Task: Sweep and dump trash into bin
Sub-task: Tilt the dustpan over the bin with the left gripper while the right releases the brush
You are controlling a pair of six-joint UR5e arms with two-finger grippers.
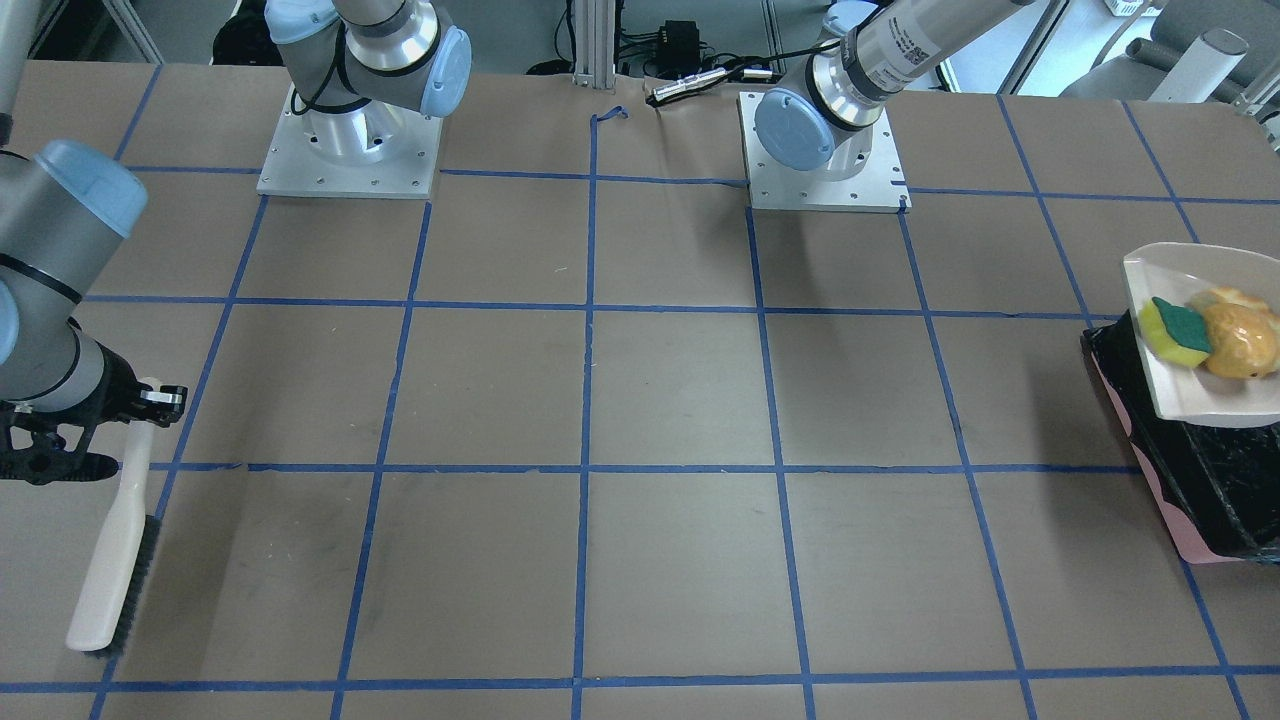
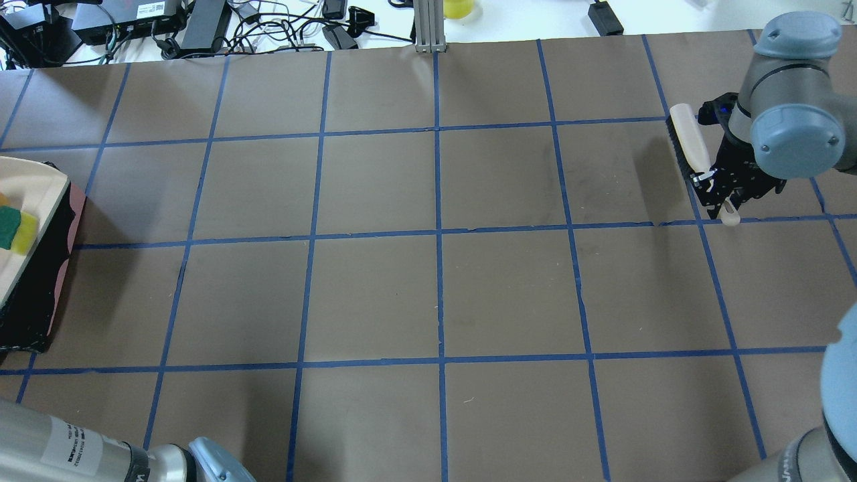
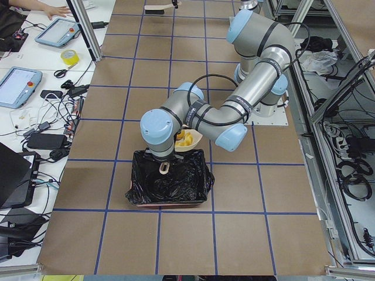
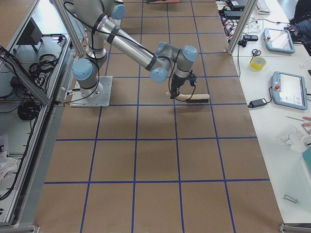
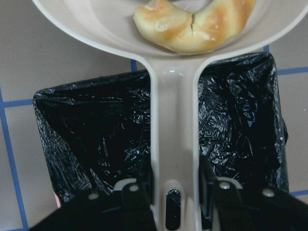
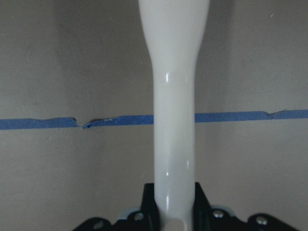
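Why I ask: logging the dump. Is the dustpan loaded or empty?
Loaded: the sponge, potato and croissant lie in the dustpan, held by the left pincer at the bin's edge.

Bare table between both ends, open passage. Left end blocked: bin with dustpan over its rim. Right end: brush clamped in right gripper. 2 arm bases at robot-side edge
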